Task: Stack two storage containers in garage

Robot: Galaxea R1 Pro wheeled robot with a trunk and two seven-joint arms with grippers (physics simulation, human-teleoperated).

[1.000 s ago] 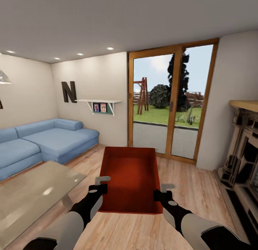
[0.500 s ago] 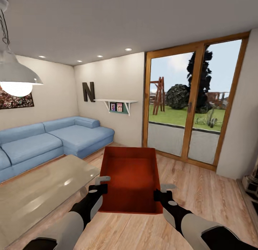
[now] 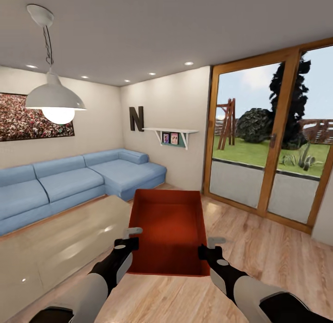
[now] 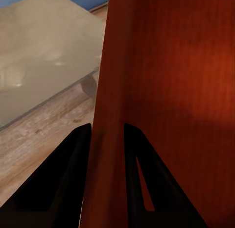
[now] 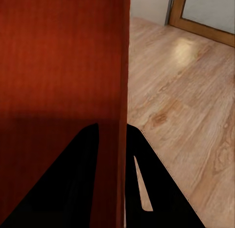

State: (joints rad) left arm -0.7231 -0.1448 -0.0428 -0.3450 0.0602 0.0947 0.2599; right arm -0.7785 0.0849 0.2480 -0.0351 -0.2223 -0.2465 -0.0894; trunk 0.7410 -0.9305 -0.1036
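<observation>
Storage container (image 3: 169, 230), orange-red, open top, is carried out in front of the robot, off the wood floor (image 3: 259, 249), w/ the left claw (image 3: 131, 237) clamped on its left wall and the right claw (image 3: 210, 247) clamped on its right wall. Wrist views confirm: each wall sits between two dark fingers (image 4: 73, 184), pinched tight. Setting is the living room: blue sofa (image 3: 78, 179) at left, low pale bench (image 3: 55, 249) under the bin's left side, glass doors (image 3: 273, 175) at right.

Step in hand, I'd say: transport to the garage. To do it well, keep both arms level and at fixed spacing so the bin doesn't twist or slip; turn the base slowly and keep clear of the bench corner.

Hard to tell: bin's underside hidden, near wall partly cut by arms. Can't judge how deep the fingers reach down the walls.
</observation>
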